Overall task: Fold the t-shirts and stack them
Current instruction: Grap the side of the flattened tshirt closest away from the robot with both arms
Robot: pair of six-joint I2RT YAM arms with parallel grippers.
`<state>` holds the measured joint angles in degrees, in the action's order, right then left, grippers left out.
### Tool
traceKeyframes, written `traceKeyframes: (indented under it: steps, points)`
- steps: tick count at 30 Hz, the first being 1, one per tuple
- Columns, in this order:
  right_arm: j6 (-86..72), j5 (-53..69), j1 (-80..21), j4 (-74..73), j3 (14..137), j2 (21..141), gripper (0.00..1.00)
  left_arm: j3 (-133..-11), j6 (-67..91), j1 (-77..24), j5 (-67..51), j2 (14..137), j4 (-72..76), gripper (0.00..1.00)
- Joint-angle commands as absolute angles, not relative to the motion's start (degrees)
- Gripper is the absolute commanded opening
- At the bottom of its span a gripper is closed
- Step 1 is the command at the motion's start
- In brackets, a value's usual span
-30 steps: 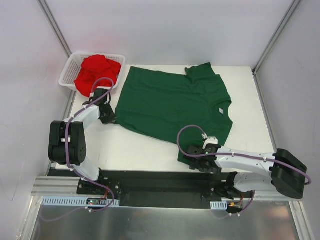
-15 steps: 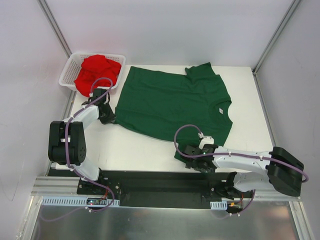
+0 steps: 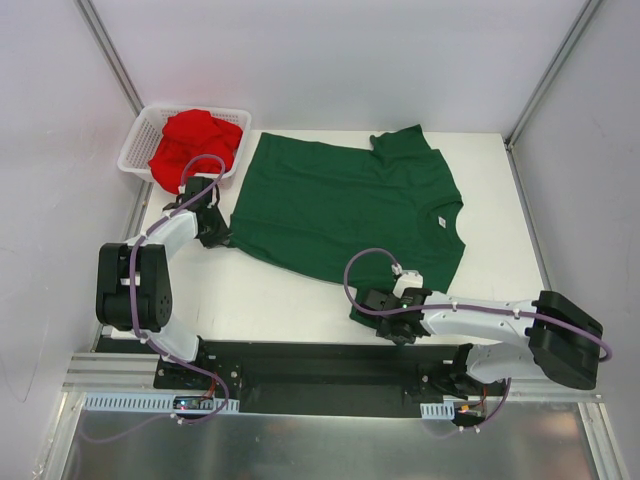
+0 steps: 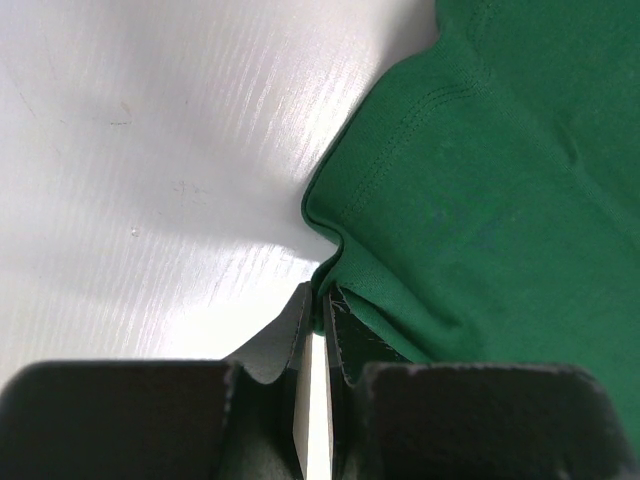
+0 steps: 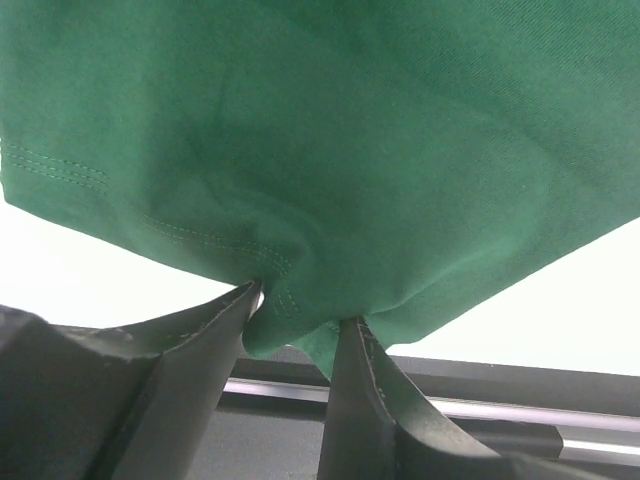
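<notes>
The dark green t-shirt (image 3: pixel 350 200) lies spread flat across the white table (image 3: pixel 270 295), neck toward the right. My left gripper (image 3: pixel 222 240) is shut on its near-left hem corner (image 4: pixel 335 275), with a thin fold of cloth pinched between the tips (image 4: pixel 320 295). My right gripper (image 3: pixel 365 305) is at the shirt's near edge by the table front. Its two fingers press in on a bunched corner of green cloth (image 5: pixel 295 315) from both sides. The bright red t-shirt (image 3: pixel 195 145) sits crumpled in the basket.
A white mesh basket (image 3: pixel 135 140) stands at the table's far left corner. A black rail (image 3: pixel 320 370) runs along the near edge under the right gripper. Grey walls enclose the table on three sides.
My right gripper has slid left along the near edge and its fingers have closed in on the green shirt's corner. The left arm and both shirts have stayed put.
</notes>
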<state>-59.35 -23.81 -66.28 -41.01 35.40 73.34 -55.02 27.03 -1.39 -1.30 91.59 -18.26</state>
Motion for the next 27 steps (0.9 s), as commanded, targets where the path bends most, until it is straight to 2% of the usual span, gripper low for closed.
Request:
traceKeyframes:
  steps: [1,3,4,6,19,27]
  points:
    - [-59.8,-23.7,-66.7,-44.4,33.9,75.6,0.50,-54.9,27.3,-0.8,-2.2,89.2,-18.0,0.00]
    - [-59.9,-24.3,-67.1,-45.7,34.7,75.3,0.59,-54.8,27.3,-0.8,-2.2,88.9,-17.9,0.00]
    - [-60.2,-24.6,-67.3,-46.2,35.0,75.1,0.69,-54.8,27.3,-0.8,-2.0,88.9,-17.9,0.00]
    - [-61.3,-25.2,-68.4,-48.2,35.6,74.1,0.74,-54.9,27.3,-0.7,-1.6,88.9,-18.0,0.00]
    - [-69.3,-29.1,-74.4,-60.5,36.0,65.6,0.76,-55.5,27.2,-0.8,-2.2,89.8,-17.9,0.00]
    - [-72.0,-28.8,-76.7,-62.5,35.1,66.0,0.76,-55.7,27.2,-0.7,-1.7,89.6,-17.8,0.00]
